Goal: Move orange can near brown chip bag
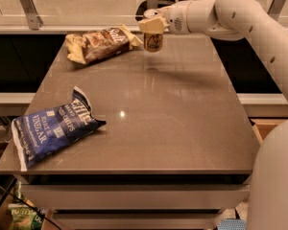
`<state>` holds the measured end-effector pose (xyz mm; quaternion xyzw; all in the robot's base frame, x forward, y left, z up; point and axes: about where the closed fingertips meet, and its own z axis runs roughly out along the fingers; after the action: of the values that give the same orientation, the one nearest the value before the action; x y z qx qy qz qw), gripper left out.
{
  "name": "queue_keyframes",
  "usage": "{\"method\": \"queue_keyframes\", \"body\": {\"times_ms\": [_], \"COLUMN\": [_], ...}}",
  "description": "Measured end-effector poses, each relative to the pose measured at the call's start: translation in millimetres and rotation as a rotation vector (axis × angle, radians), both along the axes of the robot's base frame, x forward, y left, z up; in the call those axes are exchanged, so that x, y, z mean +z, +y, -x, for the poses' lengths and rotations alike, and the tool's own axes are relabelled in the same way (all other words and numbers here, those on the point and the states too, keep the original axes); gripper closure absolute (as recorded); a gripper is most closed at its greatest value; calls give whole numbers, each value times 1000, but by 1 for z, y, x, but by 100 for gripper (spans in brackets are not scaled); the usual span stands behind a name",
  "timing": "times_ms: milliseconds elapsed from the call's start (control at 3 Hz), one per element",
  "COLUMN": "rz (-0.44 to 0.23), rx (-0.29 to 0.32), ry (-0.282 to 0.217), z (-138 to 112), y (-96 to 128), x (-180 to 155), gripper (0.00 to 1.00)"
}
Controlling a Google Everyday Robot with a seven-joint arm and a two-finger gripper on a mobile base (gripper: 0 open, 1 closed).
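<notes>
The orange can (153,42) is golden-orange with a dark logo and hangs upright above the far part of the table. My gripper (152,25) is shut on the can's top, its pale fingers (145,26) wrapped around it. The brown chip bag (100,43) lies crinkled at the table's far left, with pale yellow ends. The can is just right of the bag's right end, close to it but apart. The can's silver top is hidden by the fingers.
A blue vinegar chip bag (53,131) lies at the table's near left corner. The grey-brown table (182,128) has a glass barrier with metal posts (29,1) behind it. My white arm (240,13) reaches in from the right.
</notes>
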<state>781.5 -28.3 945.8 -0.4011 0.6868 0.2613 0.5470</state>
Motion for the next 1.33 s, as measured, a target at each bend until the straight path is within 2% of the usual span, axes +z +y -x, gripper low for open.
{"method": "queue_keyframes", "body": {"times_ms": [1000, 1333], "rz": [-9, -9], "rx": [42, 47], "ry": [89, 90], "z": [-1, -1], "y": [20, 23], "x": [-48, -48], "gripper": [100, 84]}}
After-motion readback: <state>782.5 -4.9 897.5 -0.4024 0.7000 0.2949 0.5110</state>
